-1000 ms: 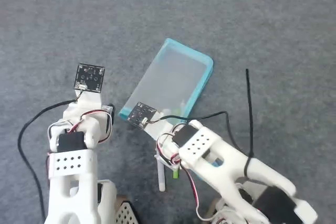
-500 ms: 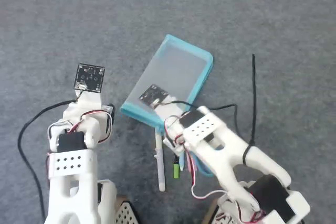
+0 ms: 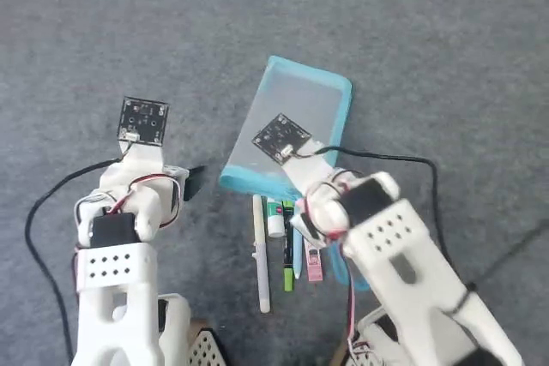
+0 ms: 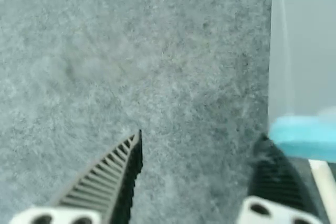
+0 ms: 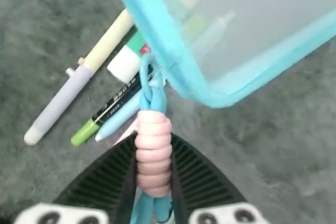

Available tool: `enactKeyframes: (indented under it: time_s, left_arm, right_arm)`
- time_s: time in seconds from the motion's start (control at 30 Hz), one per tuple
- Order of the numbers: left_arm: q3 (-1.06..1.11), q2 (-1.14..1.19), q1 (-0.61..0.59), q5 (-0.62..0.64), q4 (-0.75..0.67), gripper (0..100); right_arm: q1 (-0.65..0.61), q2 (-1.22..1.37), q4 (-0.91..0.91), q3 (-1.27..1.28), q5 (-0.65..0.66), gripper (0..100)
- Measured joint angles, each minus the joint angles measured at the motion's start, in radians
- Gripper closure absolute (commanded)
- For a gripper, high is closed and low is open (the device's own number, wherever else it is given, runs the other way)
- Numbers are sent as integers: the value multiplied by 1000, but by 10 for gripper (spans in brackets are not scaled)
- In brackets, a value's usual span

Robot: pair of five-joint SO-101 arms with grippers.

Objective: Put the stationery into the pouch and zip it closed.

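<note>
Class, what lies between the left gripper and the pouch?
Only bare grey mat: in the high view a narrow strip of it separates the open left gripper from the pouch corner.

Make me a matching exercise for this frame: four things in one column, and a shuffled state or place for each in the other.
1 left gripper
2 pink ribbed zipper pull
3 long cream-and-lilac pen
4 clear turquoise-rimmed pouch

A clamped in right gripper
B lying beside green-tipped marker
C open above bare carpet
D partly under right arm

Pairs: 1-C; 2-A; 3-B; 4-D
</note>
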Motion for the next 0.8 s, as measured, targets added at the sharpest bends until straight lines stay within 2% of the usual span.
enactKeyframes:
  time_s: [0.2,0.5,0.63,0.8]
  left_arm:
    - [0,0,61,-17,29,616]
    - [0,0,94,-17,44,617]
    - [-35,-78,95,-44,137,617]
    - [-35,-313,98,-84,292,618]
  right_arm:
    - [2,-133,109,-95,46,991]
    - [-31,-147,213,-204,46,991]
    - [-37,-147,213,-204,46,991]
    - [-18,-71,213,-247,48,991]
